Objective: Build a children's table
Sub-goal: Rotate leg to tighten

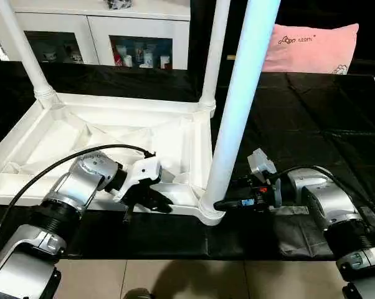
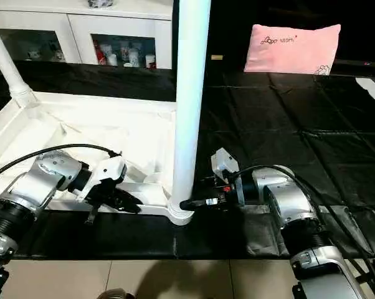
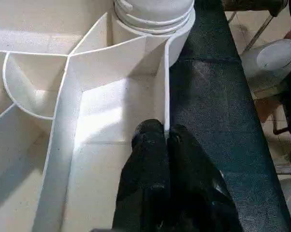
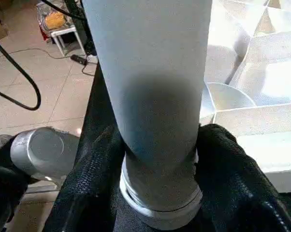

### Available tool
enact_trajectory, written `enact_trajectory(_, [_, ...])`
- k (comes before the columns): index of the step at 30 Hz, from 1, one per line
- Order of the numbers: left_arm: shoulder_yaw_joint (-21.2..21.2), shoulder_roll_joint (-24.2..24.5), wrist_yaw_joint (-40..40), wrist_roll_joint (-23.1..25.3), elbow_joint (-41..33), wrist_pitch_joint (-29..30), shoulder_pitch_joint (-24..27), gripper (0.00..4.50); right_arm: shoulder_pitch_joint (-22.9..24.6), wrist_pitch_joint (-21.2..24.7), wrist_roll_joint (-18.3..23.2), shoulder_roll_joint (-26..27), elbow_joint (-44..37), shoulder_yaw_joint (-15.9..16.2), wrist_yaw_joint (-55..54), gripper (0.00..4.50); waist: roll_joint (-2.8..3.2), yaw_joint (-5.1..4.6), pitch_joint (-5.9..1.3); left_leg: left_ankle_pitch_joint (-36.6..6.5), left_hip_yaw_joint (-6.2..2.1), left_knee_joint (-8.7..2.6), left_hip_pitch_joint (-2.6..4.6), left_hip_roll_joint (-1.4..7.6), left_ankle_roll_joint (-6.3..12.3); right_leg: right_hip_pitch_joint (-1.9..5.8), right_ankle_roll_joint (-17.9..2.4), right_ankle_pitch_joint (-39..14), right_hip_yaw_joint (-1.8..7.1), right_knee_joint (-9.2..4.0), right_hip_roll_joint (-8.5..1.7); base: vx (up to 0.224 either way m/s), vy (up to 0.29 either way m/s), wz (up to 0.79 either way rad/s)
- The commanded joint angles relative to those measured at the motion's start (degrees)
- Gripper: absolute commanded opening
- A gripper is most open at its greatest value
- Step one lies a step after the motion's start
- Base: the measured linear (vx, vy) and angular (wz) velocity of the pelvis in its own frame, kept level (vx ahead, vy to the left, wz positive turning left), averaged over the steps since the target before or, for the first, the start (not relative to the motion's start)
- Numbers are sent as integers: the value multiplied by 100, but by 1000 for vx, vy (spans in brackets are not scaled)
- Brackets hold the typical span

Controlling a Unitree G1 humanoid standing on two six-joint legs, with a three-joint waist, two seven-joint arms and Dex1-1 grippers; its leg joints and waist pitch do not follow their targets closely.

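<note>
standing upside down on the black sheet, the children's table shows its ribbed white plastic underside, three smooth round tube legs upright in corner sockets. the fourth corner is out of frame, so i cannot tell whether it is done. the right gripper has its black fingers clasped around the near-corner leg just above its collar. the left gripper pinches the thin raised rim at the near edge, fingers closed on it.

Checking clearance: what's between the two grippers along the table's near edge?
The near-corner leg, standing in its socket. The right gripper closes around its base; the left gripper pinches the table rim beside it, seen from the head cameras.
</note>
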Motion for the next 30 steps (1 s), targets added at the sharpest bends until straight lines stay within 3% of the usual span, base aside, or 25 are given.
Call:
enact_trajectory(1, [-29,-222,194,-62,-194,199,8,0,141,156,21,25,-151,127,13,196,-27,-23,-381,-964,-23,-360,41,241,254,297,-1046,-1567,283,-430,-475,0,0,0])
enact_trajectory(6, [278,-703,1067,-147,-42,660,-125,0,256,317,-151,369,-19,-23,-1016,196,-20,6,-349,-1168,-28,-375,61,228,172,275,-959,-1979,279,-485,-474,0,0,0])
enact_trajectory(9, [467,-1114,1862,-105,170,991,-301,0,230,471,-275,806,208,-216,-2076,196,-26,-90,-335,-1467,-71,-406,90,198,-15,275,-729,-2671,255,-559,-504,0,0,0])
enact_trajectory(10, [501,-1226,2087,-72,217,1095,-358,0,200,565,-269,971,260,-285,-2380,195,-38,-133,-336,-1458,-79,-412,69,188,-20,286,-644,-2750,254,-577,-500,0,0,0])
enact_trajectory(13, [568,-1389,2393,-56,272,1268,-441,0,119,704,-273,1229,365,-385,-2868,194,-37,-216,-333,-1492,-74,-397,82,172,47,256,-642,-2799,257,-606,-491,0,0,0])
enact_trajectory(18, [867,-1895,3430,-15,536,1646,-763,0,-214,998,-271,2012,748,-728,-4312,194,-17,-270,-341,-1385,-64,-387,75,162,37,241,-688,-2643,263,-598,-476,0,0,0])
enact_trajectory(21, [1059,-2192,4033,34,823,1683,-1028,0,-482,1135,-281,2490,1060,-1008,-5232,194,-2,-286,-362,-1338,-75,-404,64,170,-2,260,-753,-2295,268,-558,-466,0,0,0])
enact_trajectory(24, [1052,-2206,4071,41,869,1648,-1076,0,-520,1015,-364,2534,1093,-993,-5378,194,20,-272,-380,-1252,-64,-397,73,177,31,267,-873,-1834,289,-519,-463,0,0,0])
enact_trajectory(26, [970,-2133,3987,108,810,1624,-1041,0,-493,903,-377,2497,1055,-1053,-5443,194,2,-264,-386,-1112,-45,-385,54,169,105,297,-976,-1464,300,-491,-468,0,0,0])
enact_trajectory(28, [907,-2068,3926,186,786,1575,-1000,0,-461,772,-410,2445,1005,-1086,-5423,250,20,-248,-386,-999,-39,-385,40,163,149,318,-981,-1386,298,-489,-469,0,0,0])
enact_trajectory(30, [906,-2049,3890,198,812,1543,-987,0,-453,768,-397,2420,971,-1148,-5412,264,15,-249,-381,-1026,-39,-392,45,169,146,315,-969,-1441,293,-499,-465,0,0,0])
